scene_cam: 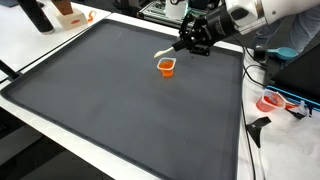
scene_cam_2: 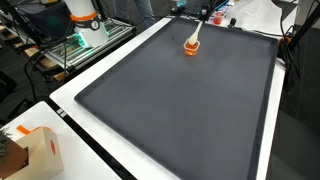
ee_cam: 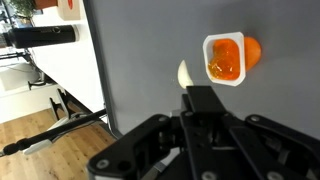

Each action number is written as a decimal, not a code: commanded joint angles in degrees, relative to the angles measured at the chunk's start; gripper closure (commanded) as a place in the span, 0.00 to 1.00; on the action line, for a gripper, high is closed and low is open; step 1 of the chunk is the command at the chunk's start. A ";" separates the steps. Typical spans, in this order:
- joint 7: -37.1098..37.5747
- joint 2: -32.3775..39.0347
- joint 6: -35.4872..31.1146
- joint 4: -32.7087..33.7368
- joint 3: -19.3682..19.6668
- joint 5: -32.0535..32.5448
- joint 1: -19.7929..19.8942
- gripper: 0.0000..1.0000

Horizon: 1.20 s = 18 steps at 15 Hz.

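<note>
1. The small orange plastic cup with a white squarish rim (scene_cam: 166,66) sits on the dark grey, matte rectangular mat (scene_cam: 120,100). It is close to the mat's far edge in an exterior view (scene_cam_2: 190,46), and most of the mat's breadth lies on the near side of it.
2. The mat lies flat on a smooth white table (scene_cam_2: 120,148), which shows as a pale border around it.
3. The black Robotiq gripper (ee_cam: 200,98) has its jaws together, seemingly clamped on the handle of a white plastic spoon (ee_cam: 184,73), though the grip itself is partly hidden.
4. The spoon's long axis runs straight out from the jaws. Its rounded end lies just beside the cup's rim, and contact is unclear.
</note>
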State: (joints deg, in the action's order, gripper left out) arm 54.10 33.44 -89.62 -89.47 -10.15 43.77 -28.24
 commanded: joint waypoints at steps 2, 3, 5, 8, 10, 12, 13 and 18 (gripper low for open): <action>-5.61 -3.93 -4.87 -2.02 -1.06 -4.55 2.90 0.97; -7.01 -4.97 -5.97 -2.39 -1.01 -5.49 3.35 0.97; -9.36 -6.71 -7.77 -2.94 -0.76 -7.68 4.17 0.97; -13.55 -9.71 -9.69 -4.10 -0.51 -12.79 5.87 0.97; -17.78 -12.25 -11.32 -5.56 -0.41 -16.62 7.49 0.97; -20.86 -14.79 -13.69 -7.35 0.06 -19.45 8.88 0.97; -22.43 -16.40 -15.57 -8.88 0.24 -21.03 9.86 0.97; -31.42 -23.38 -25.93 -16.66 0.89 -30.28 14.86 0.97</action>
State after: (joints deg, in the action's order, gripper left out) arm 28.01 15.97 -108.91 -98.46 -9.52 19.57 -16.23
